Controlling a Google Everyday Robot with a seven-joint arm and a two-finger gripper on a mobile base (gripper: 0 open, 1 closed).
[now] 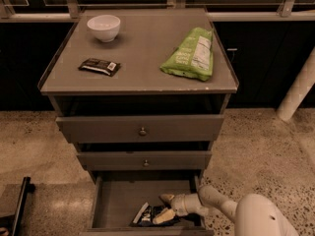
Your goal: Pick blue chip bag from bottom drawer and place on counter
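The blue chip bag (149,214) lies flat at the front of the open bottom drawer (115,200), its white end pointing left. My gripper (165,208) reaches into the drawer from the right and sits at the bag's right end. Its fingers are spread: one fingertip (166,198) is just behind the bag and the other lies on the bag's right part. The bag rests on the drawer floor. The counter (142,58) is the grey top of the cabinet, above the drawers.
On the counter are a white bowl (104,27) at the back left, a dark brown bar wrapper (99,66) at the left and a light-green bag (191,54) at the right. Two shut upper drawers with knobs (142,131) overhang the bottom drawer. A white post (298,90) stands at the right.
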